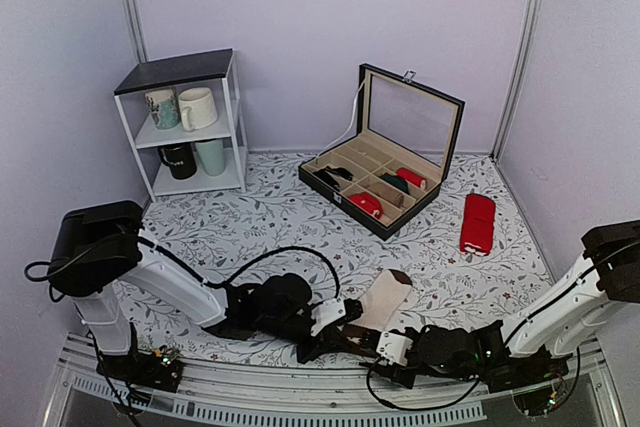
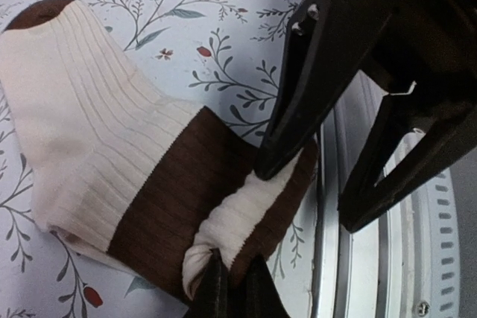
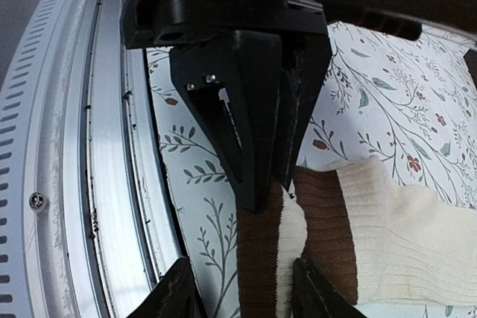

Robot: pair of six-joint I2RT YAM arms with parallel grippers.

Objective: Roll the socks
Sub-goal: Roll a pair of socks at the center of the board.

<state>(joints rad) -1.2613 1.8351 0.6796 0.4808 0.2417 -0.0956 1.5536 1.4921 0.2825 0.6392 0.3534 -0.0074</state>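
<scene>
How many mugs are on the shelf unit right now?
4, all in the shelf unit: upper tier, a patterned mug and a cream mug; lower tier, a black mug and a pale green mug. Others could hide behind them.

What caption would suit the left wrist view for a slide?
Left gripper pinches the folded cuff of the socks on the floral table, with the open right gripper close beside.
</scene>
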